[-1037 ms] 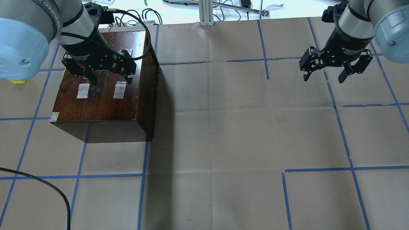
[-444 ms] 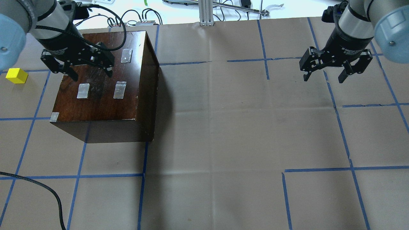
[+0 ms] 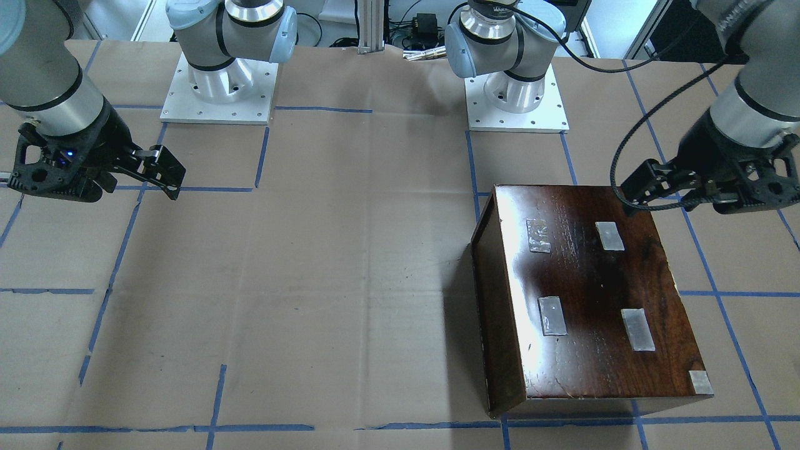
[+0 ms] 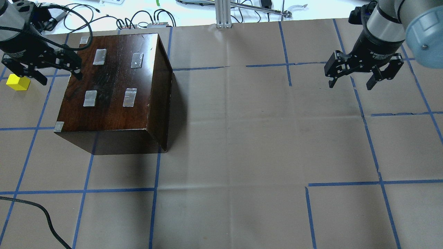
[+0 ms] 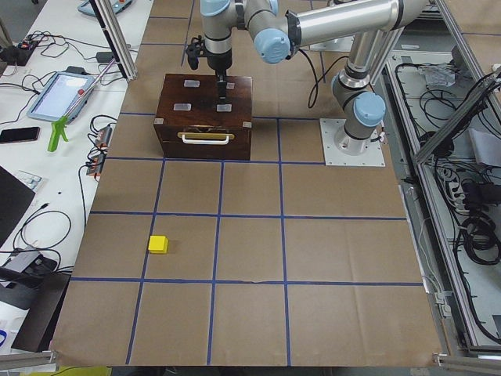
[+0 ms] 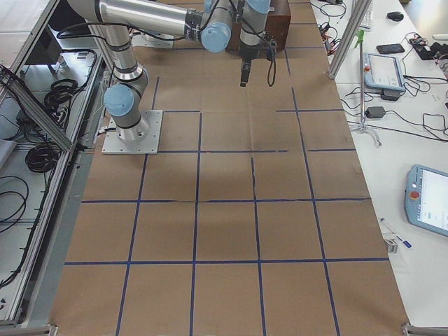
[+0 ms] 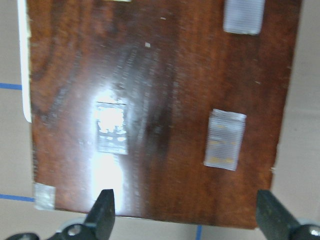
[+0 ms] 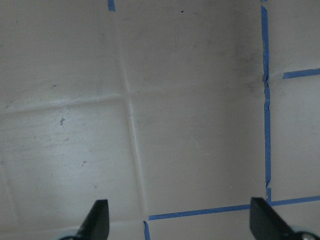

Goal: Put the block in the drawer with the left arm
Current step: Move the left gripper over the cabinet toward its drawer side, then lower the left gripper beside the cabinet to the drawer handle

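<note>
The yellow block (image 4: 16,83) lies on the paper-covered table, left of the dark-brown box (image 4: 110,93); it also shows in the exterior left view (image 5: 158,244). No drawer is pulled out. The box's front, with a pale bar handle (image 5: 205,138), is flush. My left gripper (image 4: 60,78) is open and empty. It hangs above the box's left edge, just right of the block. The left wrist view shows the left gripper (image 7: 185,212) over the box top (image 7: 160,100). My right gripper (image 4: 351,85) is open and empty over bare table at the far right.
Tape patches (image 4: 129,97) dot the box top. A loose black cable (image 4: 45,214) hangs above the table at the front left. Wires and an aluminium post (image 4: 223,14) sit beyond the far edge. Blue tape lines grid the table.
My left gripper has moved left across the box top, from over its middle to its left edge, uncovering the yellow block. The right arm has not moved.
</note>
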Controlling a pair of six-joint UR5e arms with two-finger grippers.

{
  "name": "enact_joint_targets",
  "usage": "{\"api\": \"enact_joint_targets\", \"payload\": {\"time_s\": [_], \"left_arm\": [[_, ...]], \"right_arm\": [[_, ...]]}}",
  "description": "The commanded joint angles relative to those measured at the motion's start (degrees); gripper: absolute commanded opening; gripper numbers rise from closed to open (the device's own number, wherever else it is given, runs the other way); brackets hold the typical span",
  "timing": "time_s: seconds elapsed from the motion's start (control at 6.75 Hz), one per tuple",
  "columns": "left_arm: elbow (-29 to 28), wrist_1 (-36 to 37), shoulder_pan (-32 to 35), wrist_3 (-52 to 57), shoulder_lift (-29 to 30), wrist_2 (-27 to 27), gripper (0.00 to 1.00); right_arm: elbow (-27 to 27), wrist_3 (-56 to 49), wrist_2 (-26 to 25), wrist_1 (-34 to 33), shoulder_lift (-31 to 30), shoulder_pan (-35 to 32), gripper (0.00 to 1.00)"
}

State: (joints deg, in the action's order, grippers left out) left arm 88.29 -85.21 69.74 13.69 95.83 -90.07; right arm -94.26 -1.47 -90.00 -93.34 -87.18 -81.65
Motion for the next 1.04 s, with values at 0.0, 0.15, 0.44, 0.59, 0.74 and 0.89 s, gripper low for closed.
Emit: {"api": "enact_joint_targets", "payload": {"time_s": [0.0,0.15,0.44,0.59,0.74,0.89], "left_arm": [[-4.85,0.40,-6.87,6.68,4.69,3.30,0.99],[-6.88,-0.04,-9.07,8.00,6.80,4.46,0.99],[-8.30,-0.13,-10.32,13.18,9.71,6.82,0.99],[-8.22,-0.66,-12.06,15.55,10.16,9.10,0.99],[-8.13,-2.75,-14.17,17.66,10.25,12.52,0.99],[-8.13,-4.86,-15.93,19.34,10.60,15.51,0.99]], "right_arm": [[-0.05,-0.02,0.00,0.00,0.00,0.00,1.00],[-0.05,-0.02,0.00,0.00,0.08,0.00,1.00],[-0.05,-0.02,0.00,0.00,0.00,0.00,1.00],[0.04,-0.02,0.00,0.00,0.00,0.00,1.00],[-0.05,0.06,0.00,0.00,0.00,0.00,1.00],[-0.05,0.06,0.00,0.00,0.08,0.00,1.00]]}}
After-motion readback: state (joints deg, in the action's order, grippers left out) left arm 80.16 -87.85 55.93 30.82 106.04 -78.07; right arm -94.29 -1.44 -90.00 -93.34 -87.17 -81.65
